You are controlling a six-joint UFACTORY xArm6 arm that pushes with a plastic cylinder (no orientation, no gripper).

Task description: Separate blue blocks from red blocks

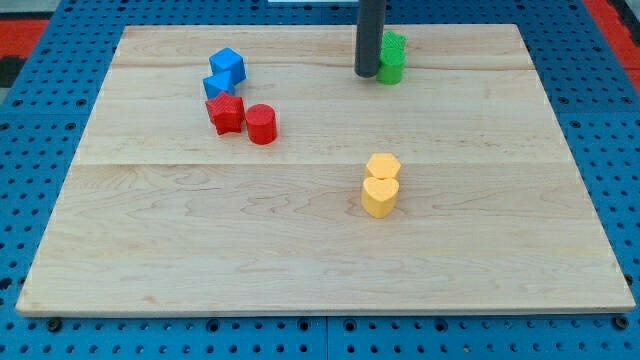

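The pale wooden board [320, 240] lies on a blue perforated table [30, 150], and I take the red cylinder block [261, 124] as the landmark for everything else.

Furthest toward the view's left sits a blue block [215, 85] of a shape I cannot make out, up and to the left of the red cylinder and touching the red star-shaped block [226, 113] just below it. The blue cube [228, 66] stands against that first blue block, further up and slightly left of the red cylinder. The red star-shaped block is immediately left of the red cylinder, just beside it, perhaps touching. So both blue blocks press close on the red pair in one cluster at the board's upper left.

Well to the right of the red cylinder and lower down, a yellow hexagonal block [383, 166] touches a yellow heart-shaped block [380, 197] below it.

Up and far to the right of the red cylinder, my tip [367, 74] stands on the board, well apart from the cluster. The arm carries no pincer, only the dark rod, so nothing is grasped. A green block [392, 58], shape unclear, sits against the tip's right side.
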